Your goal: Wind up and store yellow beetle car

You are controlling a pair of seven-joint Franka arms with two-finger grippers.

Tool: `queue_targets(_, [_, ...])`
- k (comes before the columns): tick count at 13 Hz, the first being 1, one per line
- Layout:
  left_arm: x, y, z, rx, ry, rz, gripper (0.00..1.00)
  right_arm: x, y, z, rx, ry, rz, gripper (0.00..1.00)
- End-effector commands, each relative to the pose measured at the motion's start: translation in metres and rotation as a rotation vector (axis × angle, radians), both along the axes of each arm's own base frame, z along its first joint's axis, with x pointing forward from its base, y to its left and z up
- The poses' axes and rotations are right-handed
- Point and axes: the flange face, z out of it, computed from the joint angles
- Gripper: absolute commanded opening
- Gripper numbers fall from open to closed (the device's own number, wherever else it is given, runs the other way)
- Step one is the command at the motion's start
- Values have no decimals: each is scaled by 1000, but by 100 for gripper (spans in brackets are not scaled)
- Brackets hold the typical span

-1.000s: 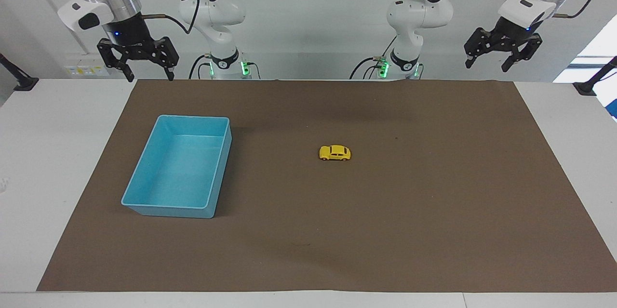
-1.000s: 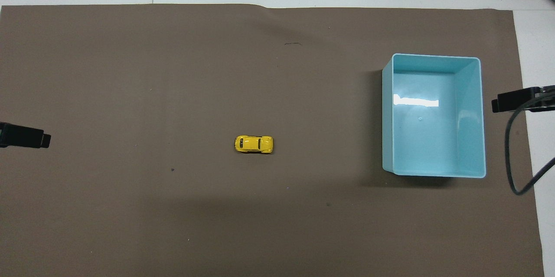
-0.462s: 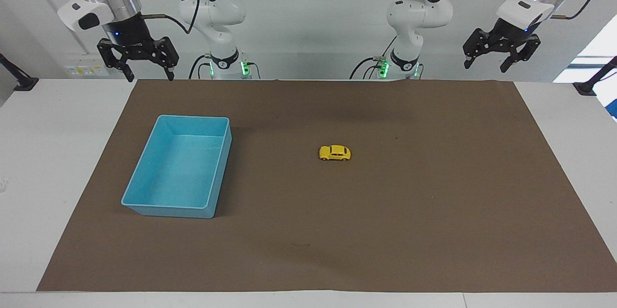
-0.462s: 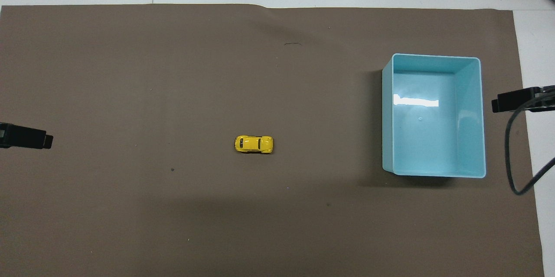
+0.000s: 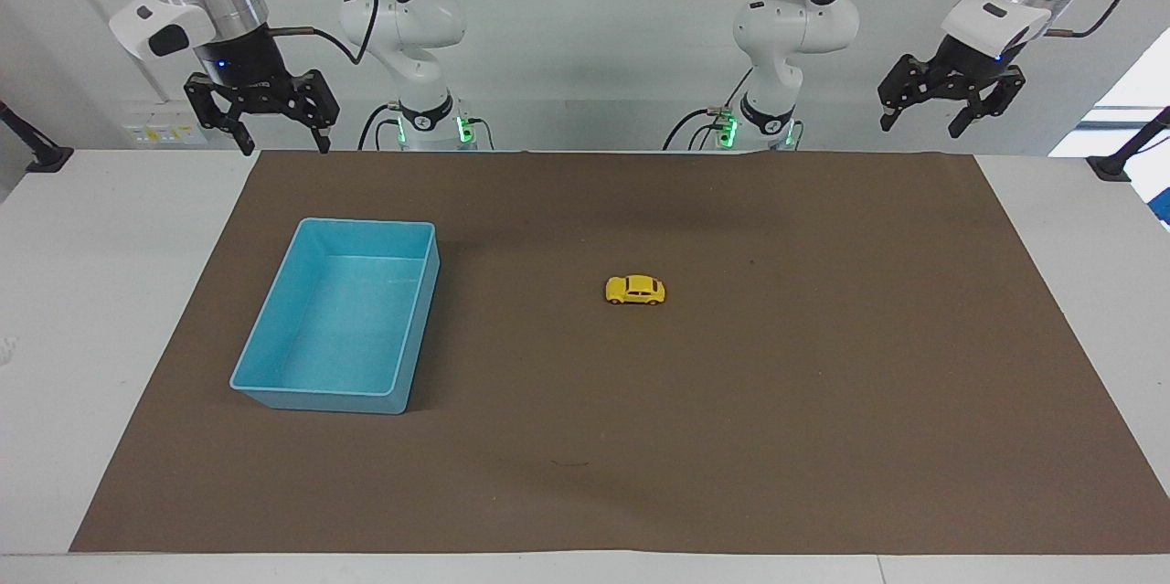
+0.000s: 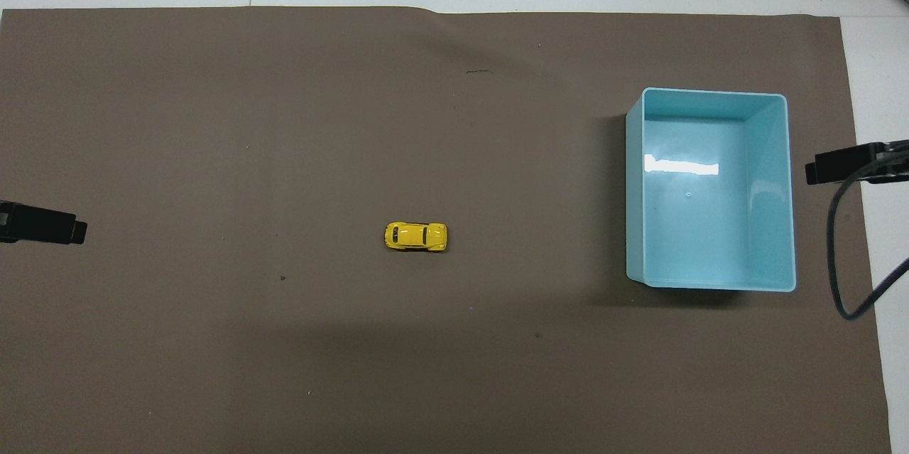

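The yellow beetle car stands on its wheels near the middle of the brown mat; it also shows in the overhead view. Nothing touches it. The light-blue bin stands empty toward the right arm's end of the table, also seen from overhead. My left gripper is open and empty, raised over the left arm's end of the mat. My right gripper is open and empty, raised at the right arm's end, beside the bin in the overhead view. Both are far from the car.
The brown mat covers most of the white table. In the overhead view only the tips of the left gripper and the right gripper show at the sides, with a dark cable hanging beside the bin.
The left gripper has shifted very slightly. The car, the bin and the right gripper have not moved.
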Motion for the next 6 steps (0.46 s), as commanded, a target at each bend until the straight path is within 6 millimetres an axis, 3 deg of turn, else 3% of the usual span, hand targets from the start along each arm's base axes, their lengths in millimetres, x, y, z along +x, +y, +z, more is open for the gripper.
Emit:
queue_targets(1, [-1, 1, -3, -13, -9, 16, 100, -4, -1, 3, 15, -1, -21, 100])
queue_targets(6, [-1, 4, -3, -4, -10, 21, 100, -4, -1, 3, 15, -1, -21, 100])
